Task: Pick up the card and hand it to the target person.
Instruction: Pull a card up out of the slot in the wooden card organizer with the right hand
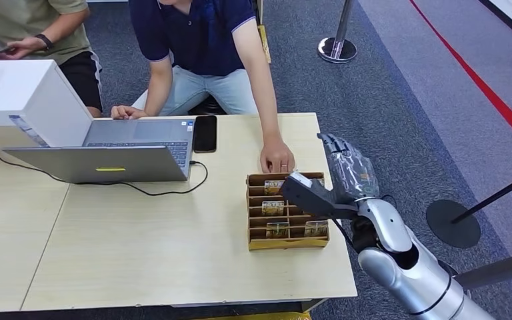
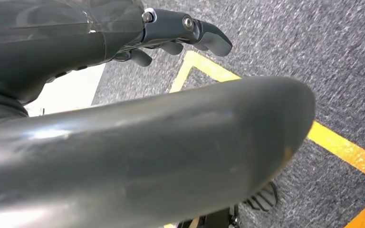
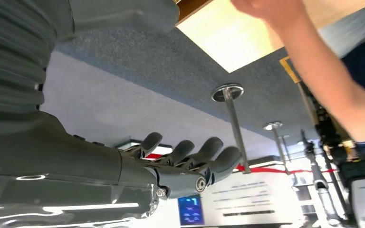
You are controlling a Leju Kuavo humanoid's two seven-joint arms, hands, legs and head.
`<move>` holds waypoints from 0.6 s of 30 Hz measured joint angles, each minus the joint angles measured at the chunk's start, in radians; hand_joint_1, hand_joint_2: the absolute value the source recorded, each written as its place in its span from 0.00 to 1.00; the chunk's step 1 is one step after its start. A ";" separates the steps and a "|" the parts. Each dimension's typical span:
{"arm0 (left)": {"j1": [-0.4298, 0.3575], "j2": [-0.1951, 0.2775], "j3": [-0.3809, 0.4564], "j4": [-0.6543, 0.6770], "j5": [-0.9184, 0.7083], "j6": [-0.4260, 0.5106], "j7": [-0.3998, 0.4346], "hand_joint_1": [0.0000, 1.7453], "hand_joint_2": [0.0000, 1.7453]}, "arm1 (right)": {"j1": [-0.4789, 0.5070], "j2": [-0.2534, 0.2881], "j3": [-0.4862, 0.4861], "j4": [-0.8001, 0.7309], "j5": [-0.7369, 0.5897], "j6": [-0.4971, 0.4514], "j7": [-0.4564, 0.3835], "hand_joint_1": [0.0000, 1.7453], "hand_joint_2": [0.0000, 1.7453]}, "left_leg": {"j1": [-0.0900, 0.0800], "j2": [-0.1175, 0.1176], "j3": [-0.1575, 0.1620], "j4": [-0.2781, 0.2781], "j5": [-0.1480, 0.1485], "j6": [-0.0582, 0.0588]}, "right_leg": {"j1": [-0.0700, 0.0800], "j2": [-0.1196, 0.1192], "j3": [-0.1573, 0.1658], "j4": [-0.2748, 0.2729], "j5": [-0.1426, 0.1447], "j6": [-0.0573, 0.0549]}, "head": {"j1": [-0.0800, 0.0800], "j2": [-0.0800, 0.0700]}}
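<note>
A brown slotted card box stands on the table near its right edge, with cards upright in its slots. My right hand hovers at the box's far right corner, its thumb over the box rim and its fingers stretched out and apart. In the right wrist view the right hand holds nothing. A person in a dark blue shirt sits across the table, one hand resting just beyond the box. My left hand hangs over the floor, fingers loosely bent, holding nothing.
An open laptop with a cable and a black phone lie at the table's far left. A white box stands behind them. A second person sits at the far left. Stanchion bases stand on the carpet.
</note>
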 joint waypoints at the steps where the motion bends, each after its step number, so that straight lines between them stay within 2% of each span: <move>1: 0.000 0.000 0.000 0.000 0.000 0.000 0.001 0.00 0.00 | -0.001 0.000 0.001 0.001 0.001 0.001 0.000 0.33 1.00 | 0.000 0.000 0.000 0.000 0.000 0.000 | 0.000 0.000 0.000 0.000 0.000 0.000 | 0.000 0.000; 8: 0.000 -0.001 -0.001 0.000 0.003 0.003 0.006 0.00 0.00 | -0.012 0.002 0.017 0.008 0.002 0.019 -0.006 0.44 1.00 | 0.000 -0.001 0.000 0.000 0.000 0.000 | 0.000 0.000 0.000 0.000 0.000 0.000 | 0.000 0.000; 18: 0.000 0.000 -0.005 0.000 0.004 0.000 0.005 0.00 0.00 | -0.021 0.005 0.037 0.059 -0.009 0.050 -0.009 0.43 1.00 | 0.000 0.000 0.001 -0.001 0.000 0.000 | 0.000 0.001 0.001 -0.001 0.001 0.000 | 0.000 0.000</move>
